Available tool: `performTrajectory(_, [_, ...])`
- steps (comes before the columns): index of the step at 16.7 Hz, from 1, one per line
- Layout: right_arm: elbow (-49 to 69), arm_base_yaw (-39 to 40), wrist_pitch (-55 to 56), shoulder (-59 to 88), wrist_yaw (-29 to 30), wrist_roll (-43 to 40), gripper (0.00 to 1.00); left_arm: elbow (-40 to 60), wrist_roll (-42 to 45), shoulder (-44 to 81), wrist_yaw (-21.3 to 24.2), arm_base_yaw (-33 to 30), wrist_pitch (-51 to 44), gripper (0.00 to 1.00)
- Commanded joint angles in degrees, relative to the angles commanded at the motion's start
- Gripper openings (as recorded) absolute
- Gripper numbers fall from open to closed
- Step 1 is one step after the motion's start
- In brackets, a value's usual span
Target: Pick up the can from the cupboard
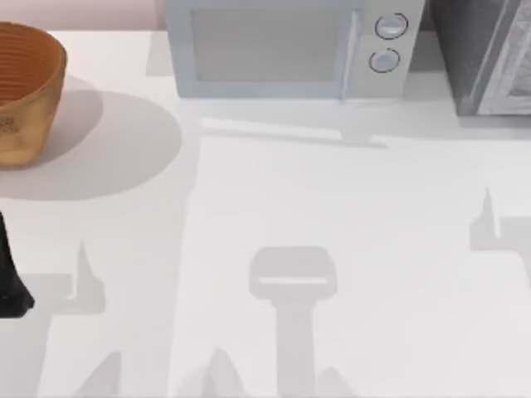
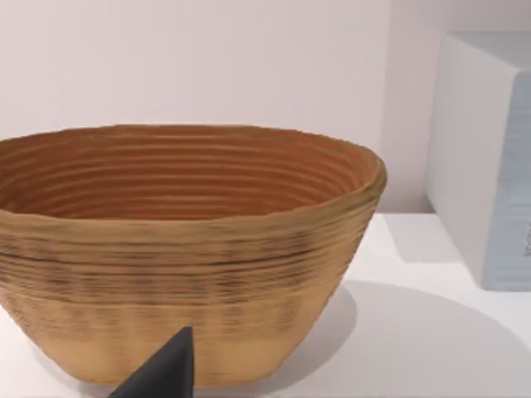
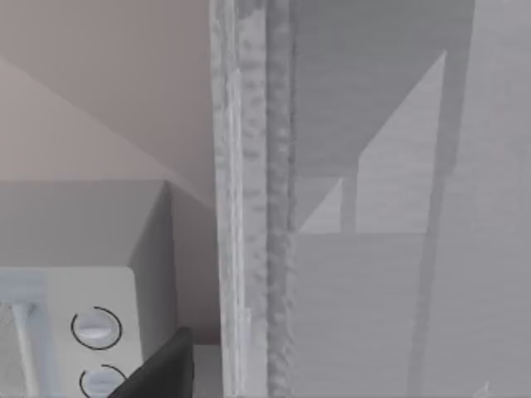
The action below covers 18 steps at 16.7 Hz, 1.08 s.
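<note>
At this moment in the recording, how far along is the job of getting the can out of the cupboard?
Nothing looks done: no can is visible. In hand: the right wrist camera faces the dark grey speckled cupboard closely, beside the white microwave with two round knobs, suggesting an approach. The left arm sits at the table's left edge near the woven tan basket. Left: reaching in, grasping and lifting the can.

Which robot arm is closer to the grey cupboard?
Right. The right wrist view looks close up at the cupboard beside the microwave. The left arm is at the table's far left, near the basket.
</note>
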Motion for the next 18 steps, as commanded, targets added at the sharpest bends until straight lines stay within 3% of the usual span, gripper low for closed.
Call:
performTrajectory(11, [56.12,5.85,-15.58,43.52,5.83,0.07,1.0,0.0,0.0,0.0,0.0,0.0,0.0,1.0])
performTrajectory(18, [68.37,7.42,-17.69,52.29,7.06,0.32,1.0,0.0,0.0,0.0,0.0,0.0,0.0,1.0])
